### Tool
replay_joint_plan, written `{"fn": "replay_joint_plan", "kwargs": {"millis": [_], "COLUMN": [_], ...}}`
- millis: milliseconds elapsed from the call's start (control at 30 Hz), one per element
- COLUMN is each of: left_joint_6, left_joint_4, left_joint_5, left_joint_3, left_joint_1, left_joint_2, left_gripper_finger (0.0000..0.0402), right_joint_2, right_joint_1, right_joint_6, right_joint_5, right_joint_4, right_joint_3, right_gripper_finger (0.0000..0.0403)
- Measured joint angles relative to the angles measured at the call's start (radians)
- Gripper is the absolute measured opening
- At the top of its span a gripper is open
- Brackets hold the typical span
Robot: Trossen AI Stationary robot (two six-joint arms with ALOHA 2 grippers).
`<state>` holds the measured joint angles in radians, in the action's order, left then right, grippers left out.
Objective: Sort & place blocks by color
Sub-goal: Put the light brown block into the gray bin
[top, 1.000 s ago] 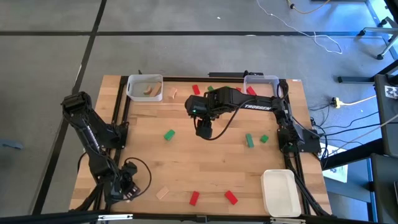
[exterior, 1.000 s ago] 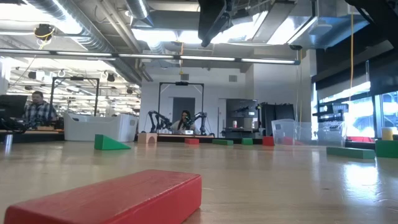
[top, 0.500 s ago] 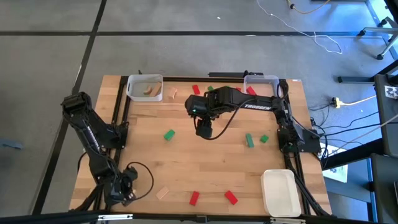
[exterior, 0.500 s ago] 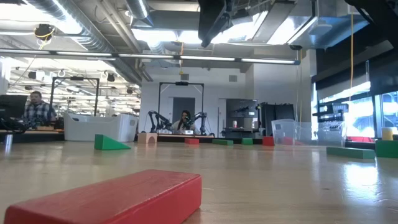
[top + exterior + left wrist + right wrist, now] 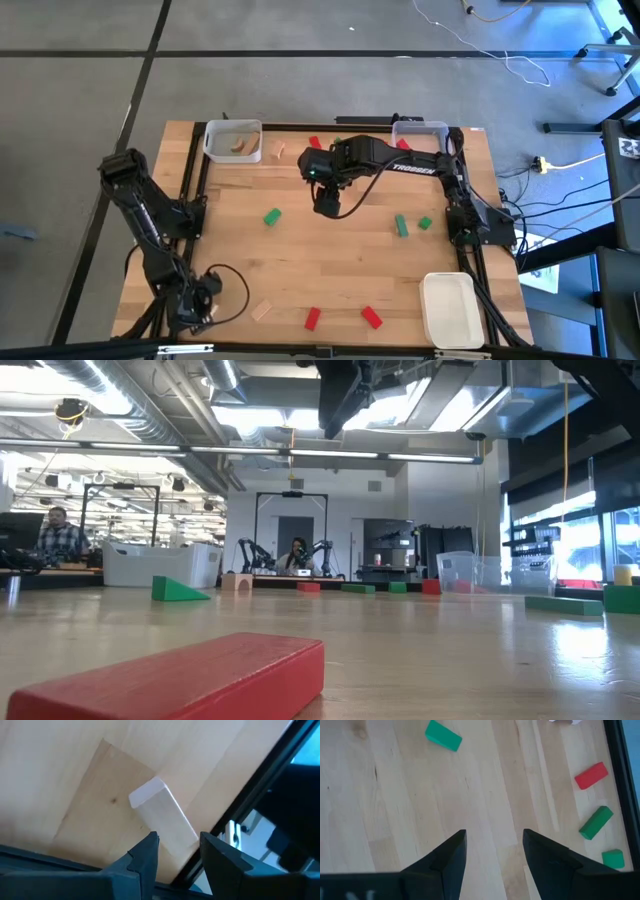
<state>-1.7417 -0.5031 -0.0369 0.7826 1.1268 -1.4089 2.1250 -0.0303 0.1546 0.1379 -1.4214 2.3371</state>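
Since the earlier frame the right arm has kept its hand (image 5: 327, 205) essentially in place; the left hand (image 5: 200, 305) has edged toward the near left corner. No block has shifted.

Right hand hangs over the table's middle, fingers (image 5: 442, 857) spread apart with nothing between them. Left hand sits low at the near left, fingers (image 5: 142, 860) parted, the near tan block (image 5: 162, 817) lying on the wood just ahead of them, not clamped.

Counted from above: four green blocks, one (image 5: 272, 216) left of centre, a long one (image 5: 401, 226) and a small one (image 5: 425, 223) side by side right of centre, and one (image 5: 338, 143) at the far edge mostly hidden by the arm. Four red blocks show: one (image 5: 315, 144) at the far edge, one (image 5: 404, 146) by the far right bin (image 5: 420, 127), and two near the front, (image 5: 312, 318) and (image 5: 372, 318). Four tan blocks: the near one, seen from above at (image 5: 261, 311), one (image 5: 279, 151) just right of the far left bin (image 5: 232, 140), and two (image 5: 240, 144) inside that bin. Two clear bins and one white tray (image 5: 451, 310) at the near right.

White lettering on the right arm (image 5: 412, 170) reads "TROSSEN".

Across the table in the low view, two people show in the room, one (image 5: 60, 540) at far left and one (image 5: 296, 555) in the middle.
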Motion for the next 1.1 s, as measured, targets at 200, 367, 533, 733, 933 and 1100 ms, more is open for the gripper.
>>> {"fn": "replay_joint_plan", "kwargs": {"millis": [200,367,533,733,933,1100], "left_joint_6": [0.087,0.096,0.103,0.155,0.250,0.319], "left_joint_4": [0.046,0.093,0.098,0.062,0.007,-0.045], "left_joint_5": [-0.080,-0.093,-0.085,-0.054,-0.015,0.044], "left_joint_3": [0.000,0.002,0.002,0.002,0.005,0.004], "left_joint_1": [0.007,0.001,-0.018,-0.044,-0.081,-0.122], "left_joint_2": [-0.078,-0.130,-0.135,-0.134,-0.132,-0.123], "left_gripper_finger": [0.0137,0.0137,0.0137,0.0137,0.0137,0.0137], "right_joint_2": [0.000,0.000,0.000,0.000,0.000,0.000], "right_joint_1": [-0.001,-0.001,-0.001,-0.001,-0.001,-0.001], "right_joint_6": [-0.001,-0.001,-0.001,-0.001,-0.001,-0.003], "right_joint_5": [0.000,0.000,0.000,0.000,0.000,0.000], "right_joint_4": [0.001,0.002,0.004,0.009,0.010,0.010], "right_joint_3": [0.000,0.000,0.000,0.000,0.000,0.000], "right_gripper_finger": [0.0194,0.0194,0.0194,0.0194,0.0194,0.0194]}}
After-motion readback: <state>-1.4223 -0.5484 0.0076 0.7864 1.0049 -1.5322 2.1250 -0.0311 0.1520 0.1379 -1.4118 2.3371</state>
